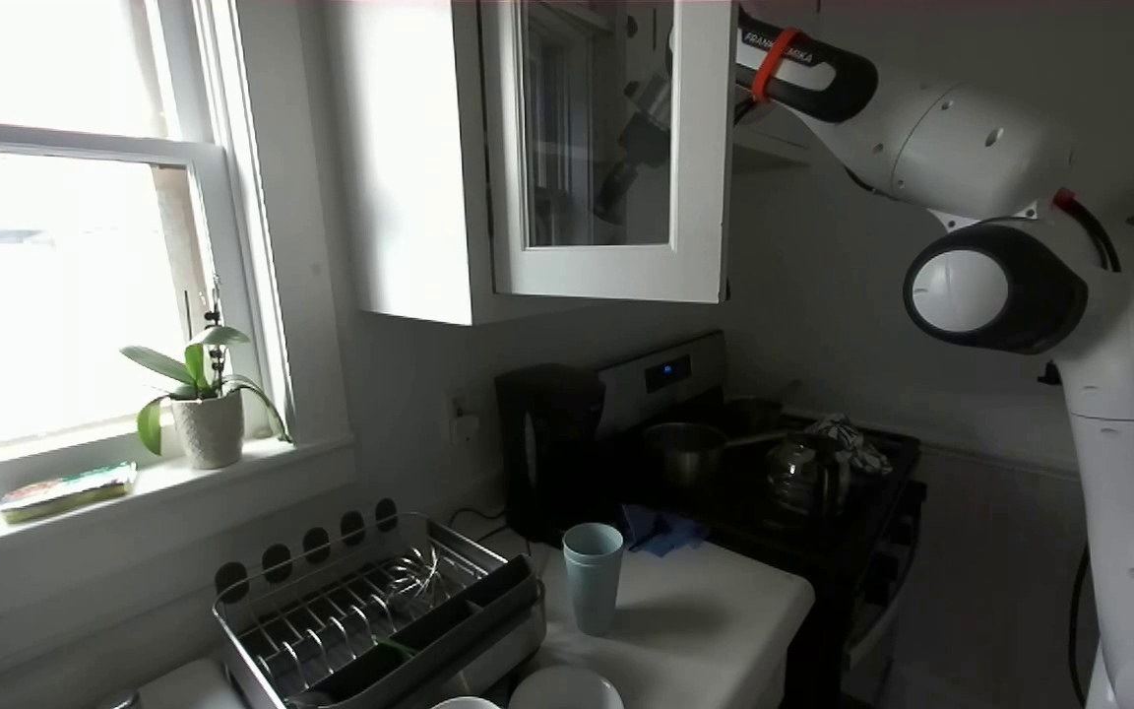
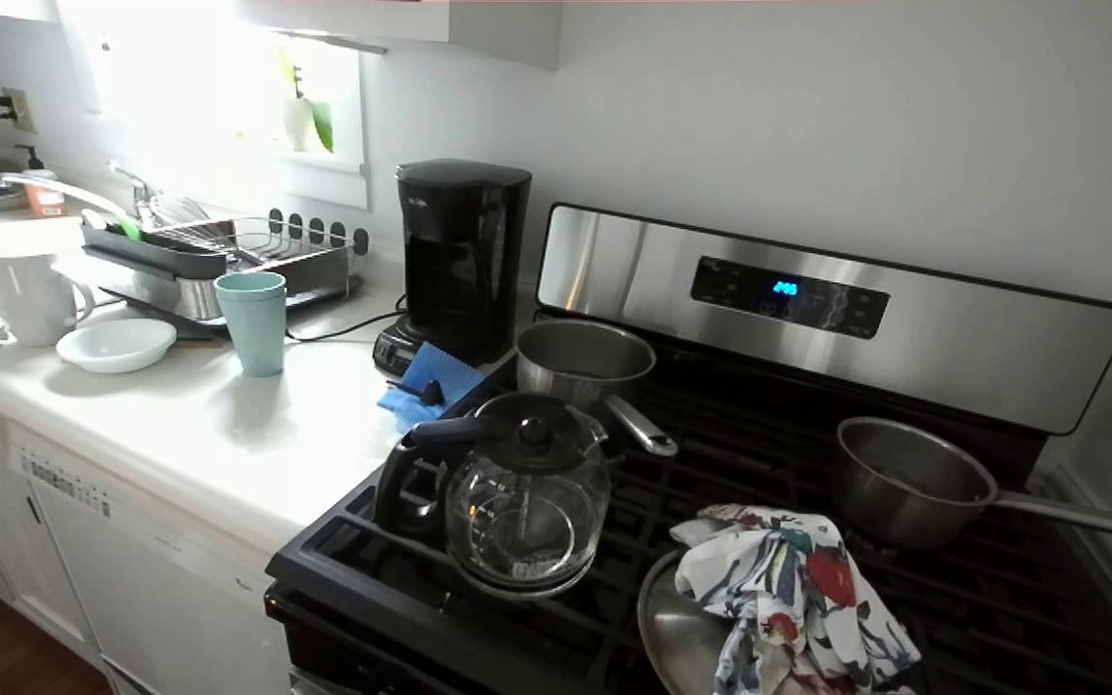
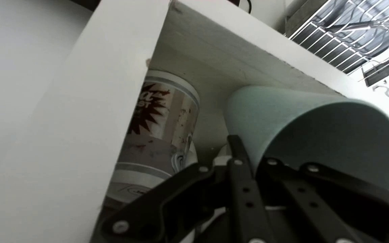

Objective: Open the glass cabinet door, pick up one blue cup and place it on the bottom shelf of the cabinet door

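Observation:
The glass cabinet door (image 1: 700, 197) stands open in an exterior view. My gripper (image 3: 253, 162) is shut on the rim of the pale blue cup (image 3: 275, 104), with one finger outside the cup and one inside its mouth. The gripper also shows dark behind the glass (image 1: 616, 192) in that view. The cup's closed end is at the bottom shelf (image 3: 194, 47) in the wrist view; I cannot tell whether it touches. The held cup is hidden in both exterior views. Another light-blue cup (image 1: 595, 591) stands upright on the counter, also seen in an exterior view (image 2: 253, 328).
A can with a red starburst label (image 3: 167, 111) is beside the held cup in the cabinet. A white cabinet upright (image 3: 89, 101) borders the opening. Below are a dish rack (image 1: 370, 611), a coffee maker (image 2: 464, 251), a glass carafe (image 2: 527, 512), pots (image 2: 585, 362) and a floral cloth (image 2: 797, 589).

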